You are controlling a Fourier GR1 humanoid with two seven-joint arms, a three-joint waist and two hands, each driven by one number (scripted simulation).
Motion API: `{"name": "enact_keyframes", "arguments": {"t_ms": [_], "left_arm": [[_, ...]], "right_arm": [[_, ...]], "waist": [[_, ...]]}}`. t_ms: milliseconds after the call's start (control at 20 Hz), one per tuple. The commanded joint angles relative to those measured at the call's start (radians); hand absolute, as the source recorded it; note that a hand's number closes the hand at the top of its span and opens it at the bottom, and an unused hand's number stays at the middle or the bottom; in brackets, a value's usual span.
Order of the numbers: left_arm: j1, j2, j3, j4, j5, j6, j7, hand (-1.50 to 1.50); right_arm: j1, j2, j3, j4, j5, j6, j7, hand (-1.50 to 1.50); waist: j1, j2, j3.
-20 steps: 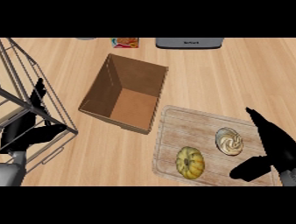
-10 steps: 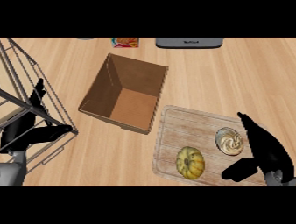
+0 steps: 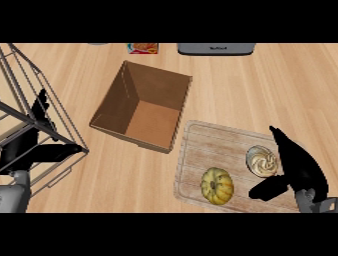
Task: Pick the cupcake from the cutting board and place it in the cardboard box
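1. The right hand (image 3: 299, 167) is being held spread at the right of the cutting board (image 3: 209, 145), fingers straight, thumb stuck out leftward at the near side; nothing is being pinched.
2. The cupcake (image 3: 261, 161) is sitting on the board's right half, just beside the hand's fingers; contact cannot be told.
3. A yellow pumpkin-like item (image 3: 218, 185) is lying near-left of the cupcake, close to the thumb; it should be avoided.
4. The step in hand is judged to be the grasp approach: fingers are best being brought round the cupcake's right side, the thumb closing from its near-left.
5. The cardboard box (image 3: 144, 111) is standing open, left and far of the board, on the tabletop (image 3: 275, 85).
6. The left hand (image 3: 32, 152) is resting spread at the left, by a wire rack (image 3: 9, 95).
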Motion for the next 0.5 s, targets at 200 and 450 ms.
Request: {"name": "enact_keyframes", "arguments": {"t_ms": [200, 450], "left_arm": [[0.133, -0.038, -0.036, -0.082, -0.029, -0.055, 0.056, 0.0], [0.114, -0.075, -0.046, -0.113, -0.077, -0.055, 0.085, 0.0]], "right_arm": [[-0.053, 0.061, -0.05, 0.091, 0.014, 0.038, -0.013, -1.5], [-0.005, 0.069, -0.038, 0.056, 0.048, 0.062, -0.03, -1.5]], "waist": [[0.011, -0.006, 0.004], [0.005, -0.007, 0.004]]}}
